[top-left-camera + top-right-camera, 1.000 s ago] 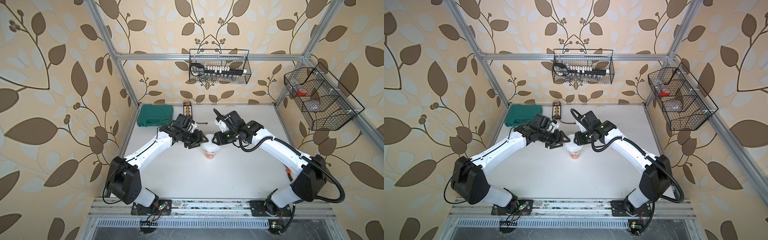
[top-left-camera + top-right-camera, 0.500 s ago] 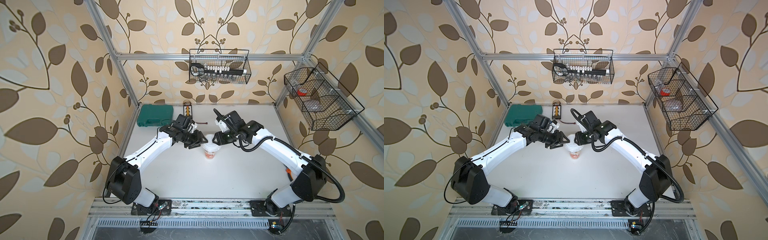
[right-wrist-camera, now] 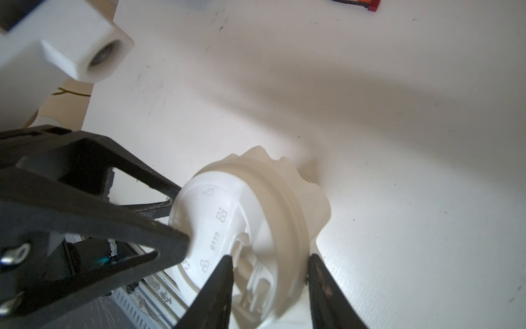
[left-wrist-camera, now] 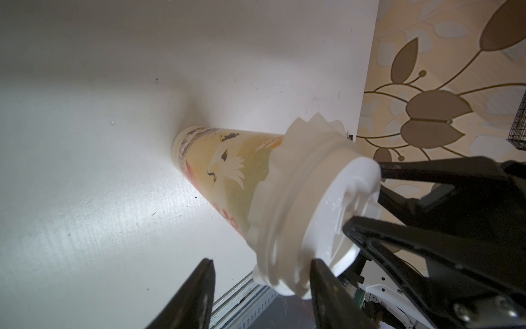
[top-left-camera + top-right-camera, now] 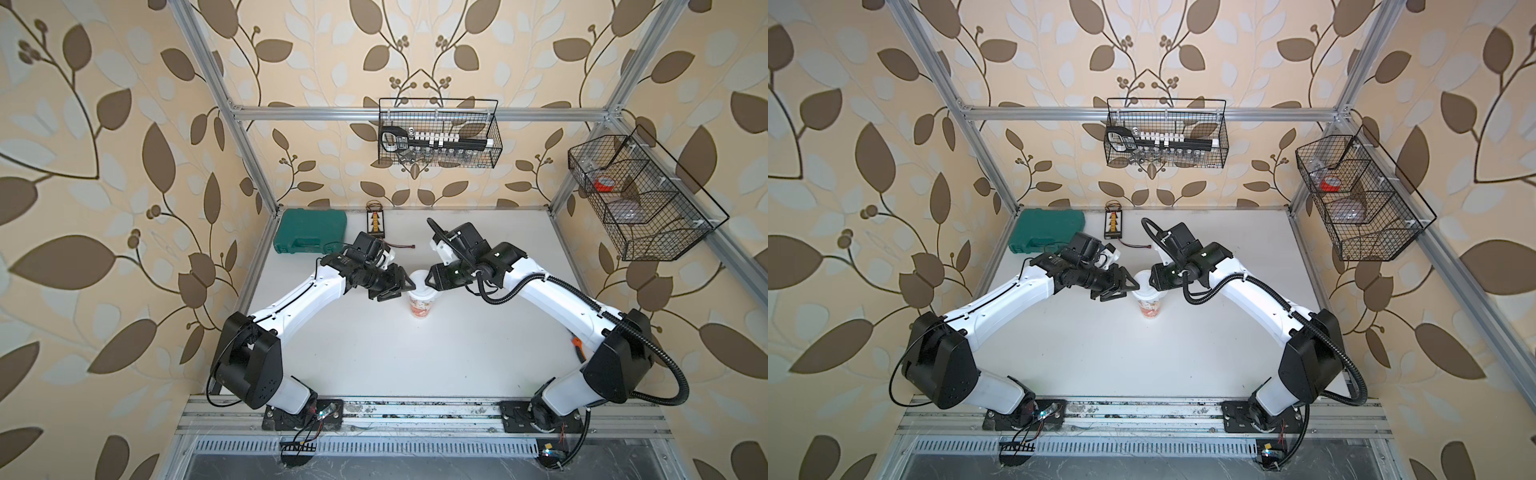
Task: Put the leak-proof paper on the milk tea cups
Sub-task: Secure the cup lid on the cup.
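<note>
In both top views: milk tea cup (image 5: 421,306) (image 5: 1150,309) upright on table (image 5: 374,357), left gripper (image 5: 402,288) at its 9 o'clock, right gripper (image 5: 430,282) at 3, both up at the rim. Left wrist: leak-proof paper (image 4: 301,148) draped over the rim under lid (image 4: 318,210), skirt crumpled. Left gripper jaws apart, one finger (image 4: 327,287) against the lid edge. Right wrist: right gripper straddling the lid rim; clamped or not, cannot tell. Risk of tipping the tall cup through uneven side push, and of dragging the paper off-centre with any lid lift.
</note>
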Robot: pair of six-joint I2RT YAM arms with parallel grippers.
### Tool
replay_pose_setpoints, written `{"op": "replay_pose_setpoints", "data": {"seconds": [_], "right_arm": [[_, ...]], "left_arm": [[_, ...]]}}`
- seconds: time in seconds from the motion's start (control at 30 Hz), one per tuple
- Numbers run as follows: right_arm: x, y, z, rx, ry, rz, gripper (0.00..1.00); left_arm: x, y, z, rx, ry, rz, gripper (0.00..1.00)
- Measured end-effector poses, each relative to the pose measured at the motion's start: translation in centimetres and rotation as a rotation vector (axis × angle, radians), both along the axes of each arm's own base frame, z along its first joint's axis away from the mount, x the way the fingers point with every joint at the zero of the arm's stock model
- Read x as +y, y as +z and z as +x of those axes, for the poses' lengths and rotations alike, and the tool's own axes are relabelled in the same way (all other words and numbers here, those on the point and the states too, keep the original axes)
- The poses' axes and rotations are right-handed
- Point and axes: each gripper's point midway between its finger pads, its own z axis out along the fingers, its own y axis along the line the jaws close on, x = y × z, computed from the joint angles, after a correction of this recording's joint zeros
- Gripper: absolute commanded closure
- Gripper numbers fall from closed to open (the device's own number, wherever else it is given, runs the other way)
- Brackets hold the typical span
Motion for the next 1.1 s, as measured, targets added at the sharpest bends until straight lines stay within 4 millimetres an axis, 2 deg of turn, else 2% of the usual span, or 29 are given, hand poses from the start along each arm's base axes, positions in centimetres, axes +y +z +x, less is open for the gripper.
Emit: {"op": "replay_pose_setpoints", "data": {"seconds": [0.53,0.8,0.9,1.1], "right_arm": [[-0.7,-0.1,0.5,0.010,-0.025,0.017,0.45],[-1.5,0.7,0.8,0.020,-0.051,0.069,0.39],[-1.4,1.3,0.8,0.015,-0.050,0.099,0.40],[-2.5,1.9,0.9,0.022,-0.085,0.195,0.51]], "left_arm": [[-0.3,-0.1,0.1,0.004,-0.008,0.004,0.43],[-0.3,-0.2,0.2,0.005,-0.008,0.005,0.43],[-0.4,-0.2,0.3,0.005,-0.008,0.005,0.43],[-0.5,-0.2,0.4,0.006,-0.009,0.005,0.43]]}}
